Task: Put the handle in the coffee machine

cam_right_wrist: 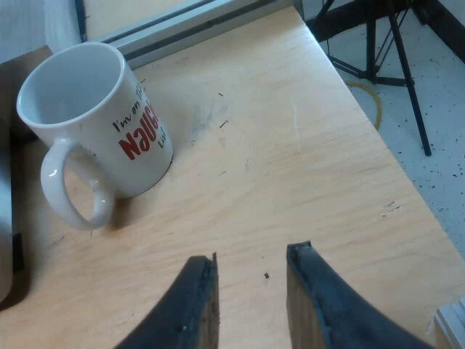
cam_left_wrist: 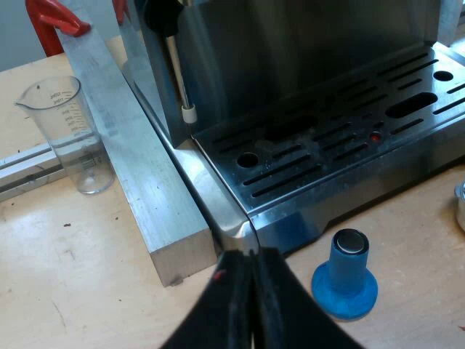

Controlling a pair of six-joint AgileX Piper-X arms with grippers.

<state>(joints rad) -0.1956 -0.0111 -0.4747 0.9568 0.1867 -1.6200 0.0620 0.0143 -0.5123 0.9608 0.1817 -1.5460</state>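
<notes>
Left gripper [cam_left_wrist: 251, 305] first: its two black fingers are pressed flat together with nothing between them. That reads as a parked pose, not a grasp. Just ahead of the tips sits the corner of the espresso machine [cam_left_wrist: 305, 65], with its slotted drip tray [cam_left_wrist: 341, 145] facing the gripper and the steam wand [cam_left_wrist: 180, 73] hanging down beside the steel front. A blue tamper [cam_left_wrist: 346, 276] stands upright on the wooden table [cam_left_wrist: 73, 269], just beside the tray's front edge, handy for pressing grounds. An aluminium bar [cam_left_wrist: 138, 189] lies tight along the machine's side, likely there as a stop to keep it from sliding. A measuring glass [cam_left_wrist: 69, 131] stands just beyond the bar.

Past the tamper, a sliver of round metal rim [cam_left_wrist: 461, 207] shows near the tray. It may be the holder, but there is too little of it to tell.

Over to the right gripper [cam_right_wrist: 251, 291]: its fingers are spread apart and empty, hovering above bare wood. A white mug [cam_right_wrist: 94, 123] stands upright nearby, well clear of the fingertips. With neither gripper holding anything, my read is that the handle has yet to be picked up.
</notes>
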